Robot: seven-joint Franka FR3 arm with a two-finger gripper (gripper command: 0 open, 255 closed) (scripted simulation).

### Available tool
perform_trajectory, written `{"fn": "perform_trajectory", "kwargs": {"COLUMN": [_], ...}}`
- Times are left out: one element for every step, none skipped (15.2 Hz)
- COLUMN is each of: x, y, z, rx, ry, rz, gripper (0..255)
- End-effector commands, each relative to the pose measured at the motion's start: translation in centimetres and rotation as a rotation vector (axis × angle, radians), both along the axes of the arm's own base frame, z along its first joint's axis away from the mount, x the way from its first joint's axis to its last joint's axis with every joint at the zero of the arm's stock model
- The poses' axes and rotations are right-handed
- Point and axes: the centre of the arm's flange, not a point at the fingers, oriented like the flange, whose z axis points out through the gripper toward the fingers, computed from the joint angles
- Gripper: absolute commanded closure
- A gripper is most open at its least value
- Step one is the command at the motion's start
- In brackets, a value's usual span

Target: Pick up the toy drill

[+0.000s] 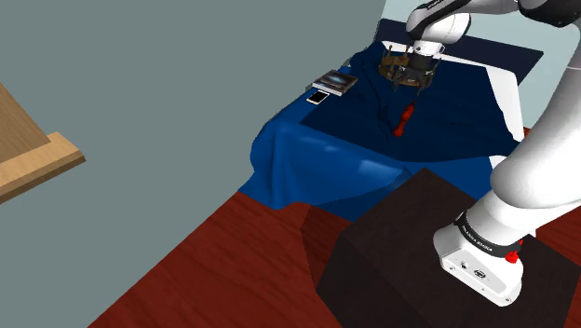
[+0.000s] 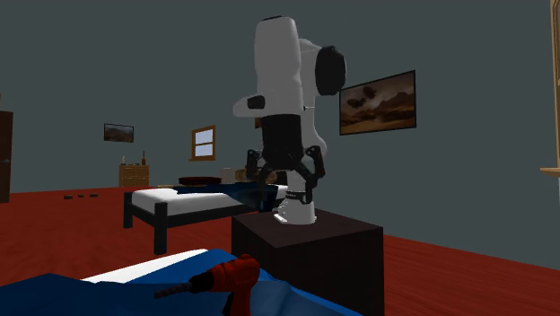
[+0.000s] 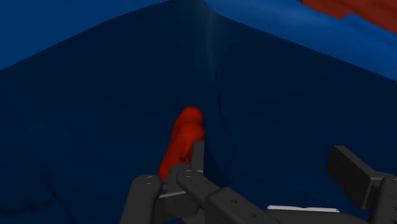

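1. A bed under a rumpled dark-blue blanket (image 1: pixel 317 154) stands against a plain grey wall (image 1: pixel 186 56), on a red-brown wooden floor (image 1: pixel 214 270). The arm's dark box stand (image 1: pixel 391 242) sits beside it.
2. The red toy drill (image 1: pixel 402 121) lies on its side on the blanket, under the black tool (image 1: pixel 411 86). Its thin dark bit (image 2: pixel 175 289) points to the second exterior view's left.
3. Its body is glossy red and rounded.
4. The tool's fingers stand apart, clasping nothing. The drill lies by one finger.

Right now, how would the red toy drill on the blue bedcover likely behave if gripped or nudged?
The toy drill looks rigid and small, so probably light. Lying on the soft, creased bedcover, it likely won't roll far. Its rounded body may slip when pinched.
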Motion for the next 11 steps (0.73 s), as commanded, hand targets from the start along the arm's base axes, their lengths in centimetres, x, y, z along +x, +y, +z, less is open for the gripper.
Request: {"fn": "perform_trajectory", "kwargs": {"x": [-0.1,-0.1,-0.1,-0.2,-0.3,-0.4,-0.5,-0.7,-0.9,-1.0,-1.0], "y": [-2.2,-3.4,-4.5,-5.6,-6.7,-7.9,-9.0,-10.1,-11.2,-11.9,-11.9], "z": [-1.7,-2.5,-3.2,-4.0,-4.8,-5.5,-6.3,-7.1,-7.9,-8.4,-8.9], "rx": [0.005,0.008,0.011,0.014,0.016,0.019,0.022,0.025,0.027,0.029,0.029], "ry": [-0.002,-0.003,-0.004,-0.005,-0.005,-0.006,-0.007,-0.008,-0.009,-0.010,-0.010], "rz": [-0.052,-0.077,-0.102,-0.127,-0.153,-0.178,-0.203,-0.228,-0.254,-0.271,-0.271], "gripper": [0,0,0,0,0,0,0,0,0,0,0]}}
